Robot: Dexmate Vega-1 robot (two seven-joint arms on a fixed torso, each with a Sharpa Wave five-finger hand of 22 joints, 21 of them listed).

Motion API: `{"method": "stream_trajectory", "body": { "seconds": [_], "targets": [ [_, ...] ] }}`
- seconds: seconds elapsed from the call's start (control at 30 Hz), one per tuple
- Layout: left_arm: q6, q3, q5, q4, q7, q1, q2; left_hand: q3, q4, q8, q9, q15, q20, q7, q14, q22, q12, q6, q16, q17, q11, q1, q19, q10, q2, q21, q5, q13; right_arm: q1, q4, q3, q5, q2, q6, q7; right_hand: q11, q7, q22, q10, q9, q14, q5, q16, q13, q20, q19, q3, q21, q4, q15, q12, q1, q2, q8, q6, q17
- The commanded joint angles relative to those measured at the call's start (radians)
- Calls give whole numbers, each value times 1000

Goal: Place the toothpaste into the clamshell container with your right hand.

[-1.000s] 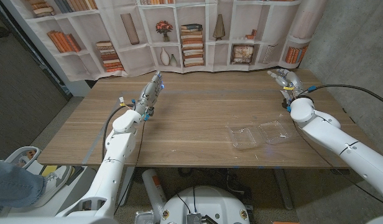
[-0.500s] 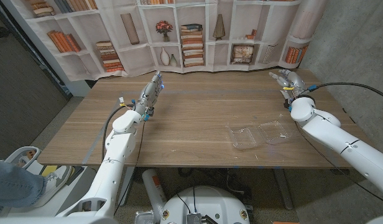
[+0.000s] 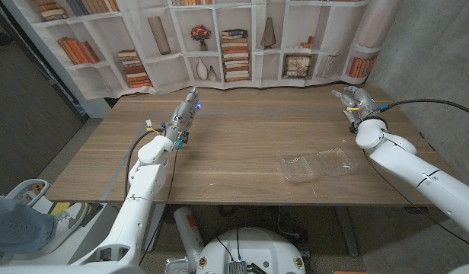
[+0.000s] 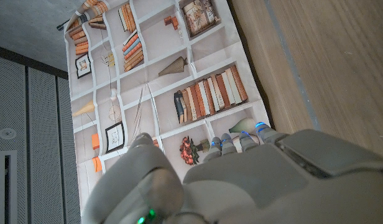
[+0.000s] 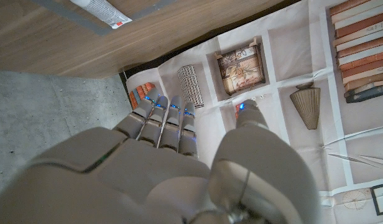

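A wooden table (image 3: 234, 141) is seen with a bookshelf curtain (image 3: 219, 38) hung behind it. The clear clamshell container (image 3: 318, 164) lies open near the front edge. The left hand (image 3: 185, 114) and right hand (image 3: 352, 99) are raised, fingers straight on the left and partly bent on the right, close together, nothing held. A toothpaste tube (image 5: 99, 10) is seen on the table in the right wrist view.

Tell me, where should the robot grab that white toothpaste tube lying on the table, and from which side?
Probably across the body of the toothpaste, coming down from above with fingers on its two long sides: it lies flat on the table, so nothing fits underneath. I cannot tell which end bears the cap. The right hand holds nothing yet.
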Motion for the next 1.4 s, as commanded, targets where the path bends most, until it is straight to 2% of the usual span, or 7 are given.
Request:
{"method": "stream_trajectory", "body": {
  "seconds": [0.03,0.77,1.4],
  "targets": [
    [-3,0,0,-22,10,16,2,-5,-2,0,5,4,-41,0,-21,6,1,0,0,4,5,13,-65,-3,1,-3,-2,4,30,17,-32,-41,6,-69,-13,-1,0,4,16,2,14,0,4,3,5,11,2,-1,-6,1,7,14,2,7,14,4],
    [17,15,6,-57,28,36,5,-8,-2,2,5,5,-39,0,-20,6,4,9,0,4,3,14,-62,7,3,-7,-3,4,57,19,-68,-69,0,-173,-7,-9,6,4,60,2,66,5,8,3,10,46,6,-7,-24,-3,15,44,-10,6,31,3],
    [16,21,7,-77,40,49,6,-11,-3,1,4,4,-37,0,-21,6,3,8,-1,4,3,15,-64,5,5,-11,-3,4,105,57,-122,-110,-8,-240,28,-12,8,5,80,2,85,10,8,4,9,63,6,-11,-28,-10,17,56,-16,7,44,4]
  ]
}}
